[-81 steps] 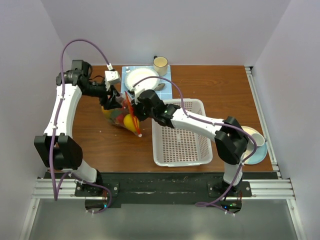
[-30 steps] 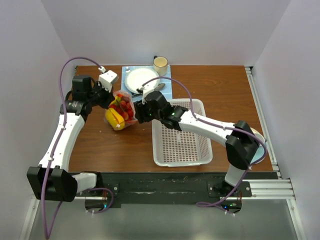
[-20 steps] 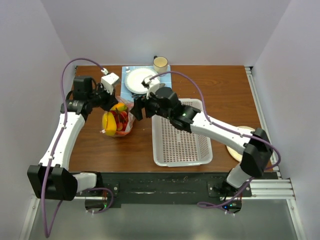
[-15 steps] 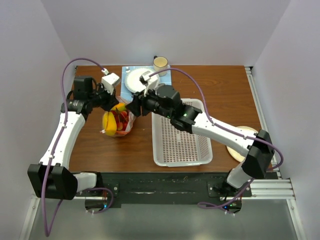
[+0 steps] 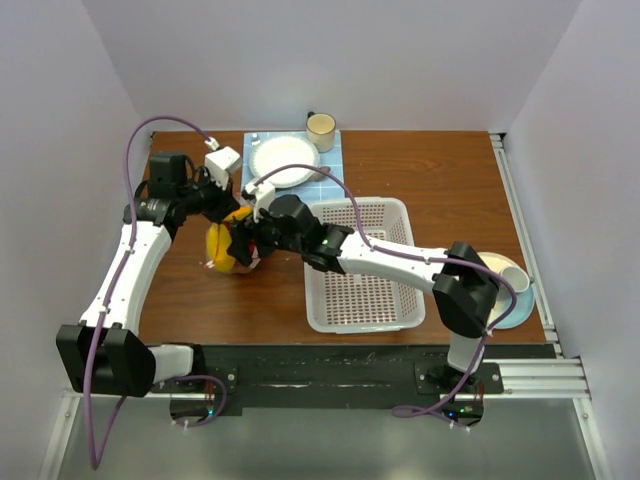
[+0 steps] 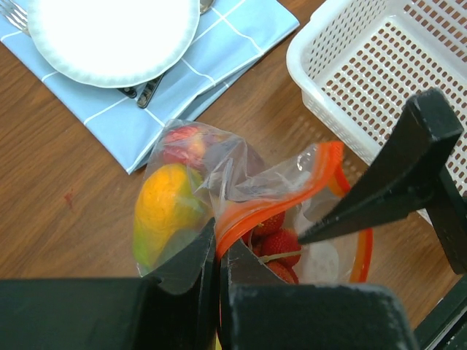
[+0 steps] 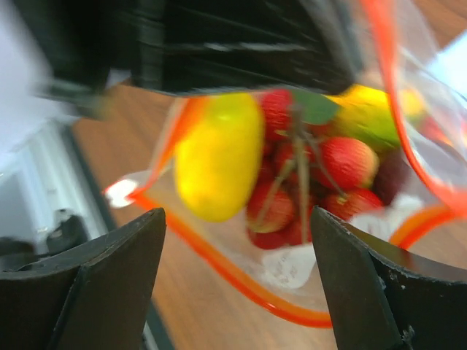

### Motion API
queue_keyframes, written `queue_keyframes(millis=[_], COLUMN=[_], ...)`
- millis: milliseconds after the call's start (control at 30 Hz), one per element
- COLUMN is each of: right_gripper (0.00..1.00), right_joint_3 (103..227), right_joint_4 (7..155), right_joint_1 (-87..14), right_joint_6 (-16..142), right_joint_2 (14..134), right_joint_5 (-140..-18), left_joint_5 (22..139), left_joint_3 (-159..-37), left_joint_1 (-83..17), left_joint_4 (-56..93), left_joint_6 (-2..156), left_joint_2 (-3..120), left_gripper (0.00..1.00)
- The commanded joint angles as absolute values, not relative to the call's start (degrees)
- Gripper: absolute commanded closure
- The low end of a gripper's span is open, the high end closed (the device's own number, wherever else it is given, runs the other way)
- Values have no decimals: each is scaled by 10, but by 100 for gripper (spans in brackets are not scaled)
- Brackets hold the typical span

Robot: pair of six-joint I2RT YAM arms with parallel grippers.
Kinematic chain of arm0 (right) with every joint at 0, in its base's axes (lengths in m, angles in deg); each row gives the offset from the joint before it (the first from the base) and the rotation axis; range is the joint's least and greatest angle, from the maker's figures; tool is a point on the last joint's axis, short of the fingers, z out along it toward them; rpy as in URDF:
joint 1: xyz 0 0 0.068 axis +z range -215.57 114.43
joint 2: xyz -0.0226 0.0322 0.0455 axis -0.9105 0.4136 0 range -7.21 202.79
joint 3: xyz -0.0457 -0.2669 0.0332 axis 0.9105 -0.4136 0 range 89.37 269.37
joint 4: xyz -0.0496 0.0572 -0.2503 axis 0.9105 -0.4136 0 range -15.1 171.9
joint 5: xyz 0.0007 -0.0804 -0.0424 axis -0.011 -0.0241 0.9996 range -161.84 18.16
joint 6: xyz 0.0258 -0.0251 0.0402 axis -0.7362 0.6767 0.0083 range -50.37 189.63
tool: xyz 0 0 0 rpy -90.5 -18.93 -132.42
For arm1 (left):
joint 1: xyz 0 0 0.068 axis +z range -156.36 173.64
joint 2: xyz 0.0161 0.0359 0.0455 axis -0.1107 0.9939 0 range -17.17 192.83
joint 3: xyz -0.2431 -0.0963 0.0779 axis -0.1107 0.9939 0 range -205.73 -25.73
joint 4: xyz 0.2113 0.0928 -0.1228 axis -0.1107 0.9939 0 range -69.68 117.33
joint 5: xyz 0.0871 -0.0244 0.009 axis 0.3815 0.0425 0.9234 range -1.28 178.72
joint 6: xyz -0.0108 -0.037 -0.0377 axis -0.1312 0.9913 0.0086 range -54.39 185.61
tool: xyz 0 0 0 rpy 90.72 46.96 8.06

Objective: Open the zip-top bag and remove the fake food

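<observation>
bag: your zip-top bag (image 6: 241, 171) lies on the counter (image 5: 420, 170) at 9 o'clock of the white basket (image 5: 365, 290); arms cover most of it from above.
left pincer (image 6: 217, 251): pinching the orange zip strip (image 6: 255, 208).
right pincer (image 7: 237, 219): spread at the bag mouth; blurred, contact unclear.
fake food (image 6: 164, 208): inside the bag, lower pieces hidden.

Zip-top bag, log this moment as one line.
zip-top bag: mouth open | left gripper: shut on rim | right gripper: open at mouth | fake food: inside
</observation>
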State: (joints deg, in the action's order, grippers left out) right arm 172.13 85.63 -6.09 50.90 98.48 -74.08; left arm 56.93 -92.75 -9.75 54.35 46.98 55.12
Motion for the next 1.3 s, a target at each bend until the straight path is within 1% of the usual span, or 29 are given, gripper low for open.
queue_keyframes(millis=[0,67,267,433,533,633,667,700,733,800,833,867,900,1033,1100,1267], right_gripper=[15,14,13,12,14,24,36,43,58,76,91,97,100,100,100,100], right_joint_3=[1719,1701,1722,1779,1821,1844,1845,1841,1835,1804,1793,1784,1773,1745,1724,1722], right_joint_4=[873,894,900,894,883,875,875,874,874,891,896,900,899,893,896,869], right_joint_1=[-64,-62,-64,-63,-64,-68,-69,-70,-69,-69,-70,-69,-70,-72,-72,-72], right_joint_6=[534,540,555,569,573,571,565,561,554,551,550,549,549,548,545,546], right_joint_2=[964,960,970,1025,1067,1098,1102,1105,1101,1089,1076,1070,1064,1014,970,895], right_joint_5=[-648,-631,-616,-608,-614,-627,-630,-631,-632,-630,-624,-621,-617,-621,-637,-658], left_joint_5=[549,548,543,531,529,525,526,528,529,529,529,529,529,547,565,579], left_joint_3=[-941,-940,-945,-956,-966,-974,-975,-977,-977,-976,-975,-974,-972,-963,-957,-953], left_joint_1=[-98,-98,-98,-98,-98,-98,-98,-98,-98,-98,-98,-98,-98,-98,-98,-98], left_joint_4=[543,547,564,581,590,597,598,600,600,600,599,598,594,576,557,529], left_joint_6=[453,445,435,428,426,425,424,423,424,421,421,421,421,425,428,437], left_joint_2=[549,548,547,547,551,553,553,553,553,553,554,555,557,565,571,607], left_gripper=[94,94,94,95,95,95,95,95,95,95,95,95,95,96,96,96])
